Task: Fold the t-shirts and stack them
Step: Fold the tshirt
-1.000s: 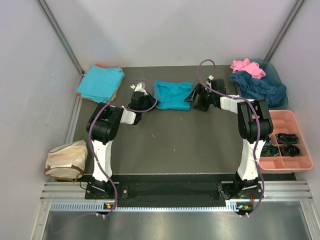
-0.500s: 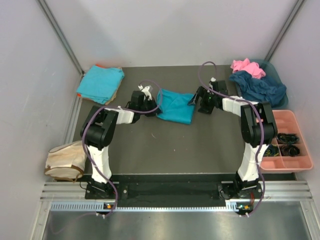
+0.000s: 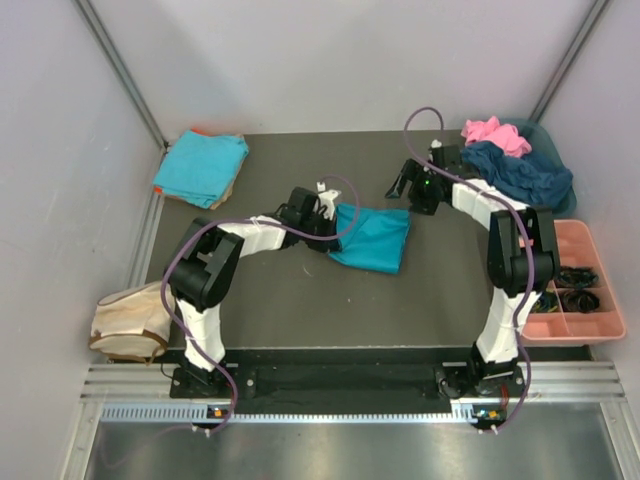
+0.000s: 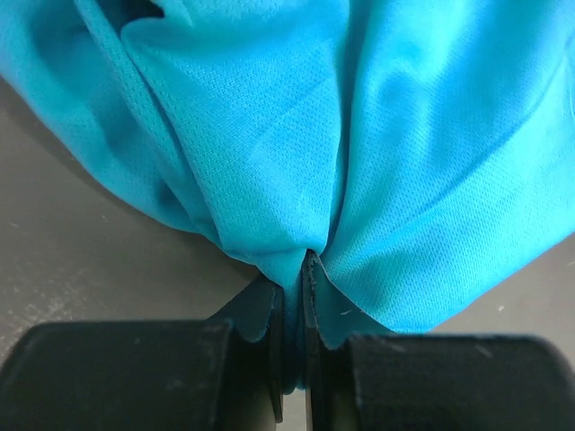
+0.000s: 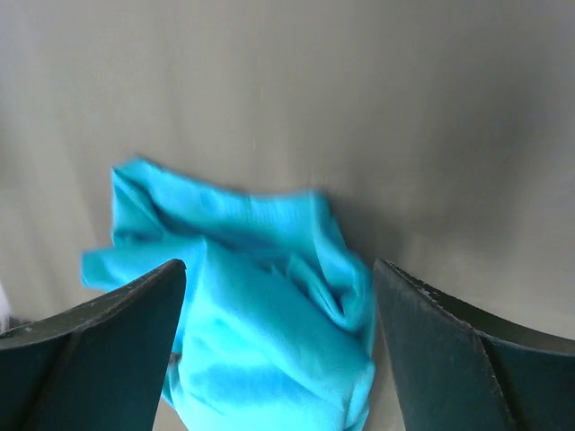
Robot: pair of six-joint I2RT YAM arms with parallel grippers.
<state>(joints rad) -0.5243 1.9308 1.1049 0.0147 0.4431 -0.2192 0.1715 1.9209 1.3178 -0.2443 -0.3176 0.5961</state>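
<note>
At the middle of the dark desk [image 3: 290, 300] lies one loose turquoise t-shirt [image 3: 374, 238], creased but folded into a rough, fairly flat rectangle. The left gripper [image 3: 330, 225] is clenched on its left edge; in the left wrist view the two fingers [image 4: 269, 310] sit almost together with a pinch of the turquoise cloth [image 4: 296, 135] gathered between them and fanning out beyond. The right gripper [image 3: 400, 186] hangs beyond the shirt's far right corner, apart from it, its jaws spread wide and grasping nothing; its wrist camera looks down past both fingers [image 5: 99, 350] onto the folded shirt [image 5: 260, 359] and bare desk.

A second turquoise shirt [image 3: 201, 165] lies neatly folded at the far left corner, with an orange edge just showing underneath; how many pieces are in that stack I cannot tell. At the far right corner sits one heap: a pink shirt [image 3: 492, 132] on top of dark navy cloth [image 3: 520, 172], against a teal bin [image 3: 545, 138]. Along the right edge is one pink compartment tray [image 3: 575, 250] holding small dark items. One beige cloth bag [image 3: 133, 320] rests by the near left edge.
</note>
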